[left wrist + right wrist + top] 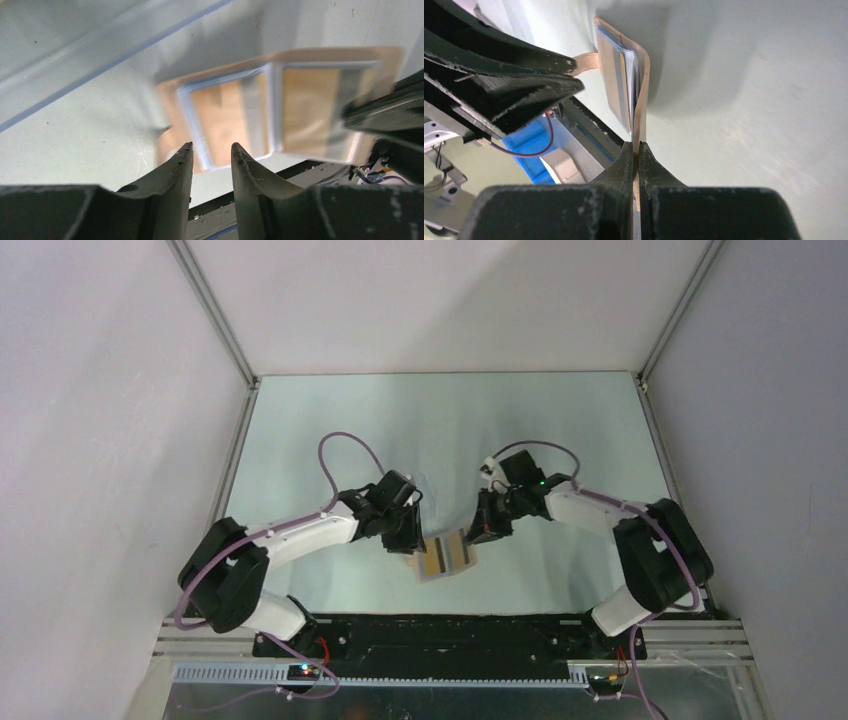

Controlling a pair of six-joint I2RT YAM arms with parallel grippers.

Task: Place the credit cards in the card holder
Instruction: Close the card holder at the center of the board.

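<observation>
my right pincer (636, 148) is clenched on one outer edge of the flat tan bifold card holder (642, 85), its two black fingers pressed tight against the thin flap. the card holder is spread open in the air over the pale green table (75, 125), near my bases, with its blue-edged pockets facing my left wrist camera. my left pincer (211, 150) is released: its fingers stand apart just beside the holder's other half, grasping nothing. two thin orange-yellow plastic credit cards (222, 117) sit in the pockets, one on each half, each showing a dark stripe. that view is blurred, so i cannot tell how deep they sit.
</observation>
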